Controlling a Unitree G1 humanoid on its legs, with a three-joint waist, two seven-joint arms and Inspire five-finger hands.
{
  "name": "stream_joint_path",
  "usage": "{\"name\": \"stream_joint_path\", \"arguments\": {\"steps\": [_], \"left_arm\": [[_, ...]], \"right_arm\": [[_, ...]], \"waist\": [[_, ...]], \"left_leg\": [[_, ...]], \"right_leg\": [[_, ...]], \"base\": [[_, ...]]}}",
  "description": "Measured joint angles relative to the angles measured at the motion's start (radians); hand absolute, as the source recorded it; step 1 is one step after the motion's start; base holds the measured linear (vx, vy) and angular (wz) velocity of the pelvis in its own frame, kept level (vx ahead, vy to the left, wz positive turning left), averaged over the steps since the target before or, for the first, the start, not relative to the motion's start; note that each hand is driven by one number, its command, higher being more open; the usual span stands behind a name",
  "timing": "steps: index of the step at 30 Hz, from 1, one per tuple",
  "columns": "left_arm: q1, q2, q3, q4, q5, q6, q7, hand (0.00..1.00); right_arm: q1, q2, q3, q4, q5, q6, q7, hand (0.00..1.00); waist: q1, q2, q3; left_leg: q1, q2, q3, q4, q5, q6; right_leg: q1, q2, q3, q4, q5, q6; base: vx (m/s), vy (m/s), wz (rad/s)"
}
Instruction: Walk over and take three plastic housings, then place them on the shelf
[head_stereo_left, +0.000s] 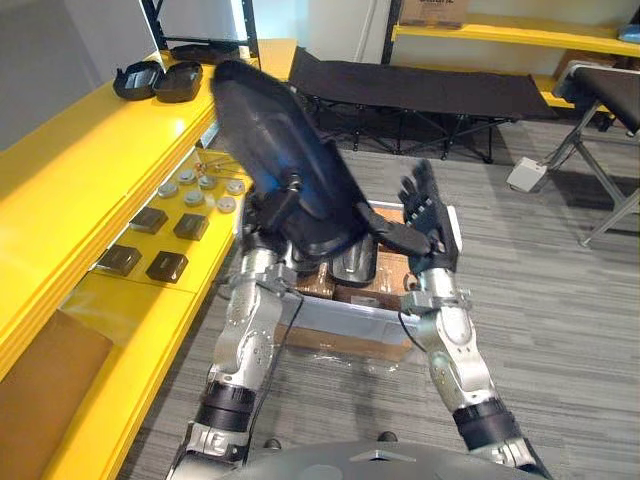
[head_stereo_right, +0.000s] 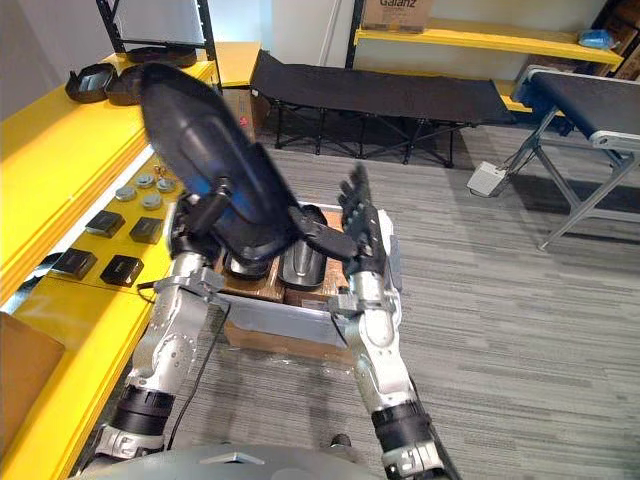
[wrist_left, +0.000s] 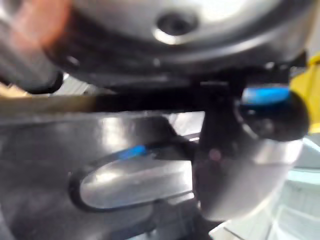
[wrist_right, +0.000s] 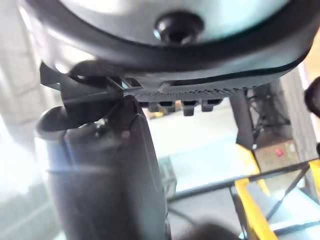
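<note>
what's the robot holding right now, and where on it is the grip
The left hand grips a large black oval plastic housing by its lower edge, about midway along. The right hand is open beside the housing's narrow end.

- The left hand (head_stereo_left: 272, 212) grips a large black plastic housing (head_stereo_left: 270, 140), raised and tilted.
- The right hand (head_stereo_left: 428, 215), fingers straight, is beside its lower end.
- Three more black housings (head_stereo_left: 158, 80) lie on the yellow shelf (head_stereo_left: 80, 160).
</note>
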Motion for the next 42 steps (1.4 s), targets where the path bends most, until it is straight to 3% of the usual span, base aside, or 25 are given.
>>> {"name": "stream_joint_path", "arguments": {"steps": [1,5,9,13,20,25,31,35,39,42], "left_arm": [[0.057,0.000,0.068,-0.014,0.139,-0.039,0.073,0.00],[0.123,0.000,0.088,-0.023,0.239,-0.055,0.110,0.00],[0.181,-0.002,0.087,-0.023,0.240,-0.078,0.099,0.00],[0.240,-0.002,0.090,-0.023,0.229,-0.099,0.072,0.00],[0.309,-0.001,0.111,-0.024,0.187,-0.159,0.030,0.00],[0.320,-0.001,0.148,-0.074,0.187,-0.159,0.051,0.00],[0.383,-0.010,0.199,-0.281,0.198,-0.160,0.005,0.00],[0.478,-0.012,0.272,-0.347,0.197,-0.163,-0.073,0.00],[0.551,-0.012,0.308,-0.348,0.154,-0.170,-0.156,0.00],[0.587,-0.012,0.313,-0.348,0.146,-0.170,-0.183,0.00]], "right_arm": [[0.061,0.024,-0.080,-0.015,0.059,0.001,0.021,1.00],[0.146,0.023,-0.138,-0.021,0.067,0.044,0.045,1.00],[0.232,0.029,-0.147,-0.002,0.134,0.088,0.097,1.00],[0.283,0.056,-0.173,0.065,0.124,0.102,0.090,1.00],[0.286,0.055,-0.155,0.091,0.085,0.110,0.071,1.00],[0.229,0.054,-0.110,0.074,0.106,0.110,0.074,1.00],[0.140,0.046,-0.025,0.075,0.083,0.127,0.074,1.00],[0.097,0.037,0.050,0.081,0.014,0.127,0.079,1.00],[0.071,0.032,0.079,0.082,-0.033,0.133,0.088,1.00],[0.067,0.022,0.086,0.082,-0.032,0.168,0.120,1.00]], "waist": [[-0.006,0.004,-0.001],[-0.009,0.004,-0.001],[-0.014,0.005,-0.002],[-0.014,0.005,-0.002],[-0.007,0.010,-0.005],[0.003,0.019,-0.010],[0.090,0.036,-0.019],[0.143,0.042,-0.024],[0.162,0.039,-0.026],[0.161,0.033,-0.027]], "left_leg": [[-0.003,0.002,0.019,0.001,-0.006,0.000],[-0.006,0.002,0.037,0.001,-0.015,-0.004],[-0.006,0.002,0.045,0.001,-0.017,-0.001],[-0.010,0.001,0.050,0.001,-0.019,0.000],[-0.010,0.001,0.050,0.003,-0.020,0.001],[-0.046,0.000,0.014,0.037,-0.030,0.003],[-0.109,-0.017,-0.143,0.049,0.001,0.006],[-0.108,-0.034,-0.186,0.029,0.014,0.009],[-0.102,-0.038,-0.179,0.001,0.034,0.017],[-0.112,-0.037,-0.174,0.004,0.034,0.018]], "right_leg": [[-0.015,0.002,0.018,0.000,0.000,0.000],[-0.029,0.003,0.039,0.000,0.000,0.000],[-0.035,0.002,0.045,0.000,0.000,0.000],[-0.041,0.000,0.049,0.000,0.000,0.000],[-0.039,0.000,0.049,0.000,0.000,0.000],[-0.037,-0.004,0.014,-0.001,0.000,0.001],[0.004,-0.010,-0.151,0.000,-0.005,0.003],[0.029,-0.028,-0.195,0.000,-0.015,0.012],[0.037,-0.037,-0.212,0.000,-0.020,0.015],[0.038,-0.036,-0.220,0.001,-0.033,0.011]], "base": [[-0.03,0.002,-0.28],[-0.01,0.004,-0.16],[0.00,0.002,-0.08],[0.00,0.001,-0.03],[0.00,0.000,0.00],[-0.04,-0.013,0.20],[-0.01,-0.020,0.73],[-0.04,0.008,0.42],[-0.04,0.018,0.21],[-0.04,0.006,0.09]]}}
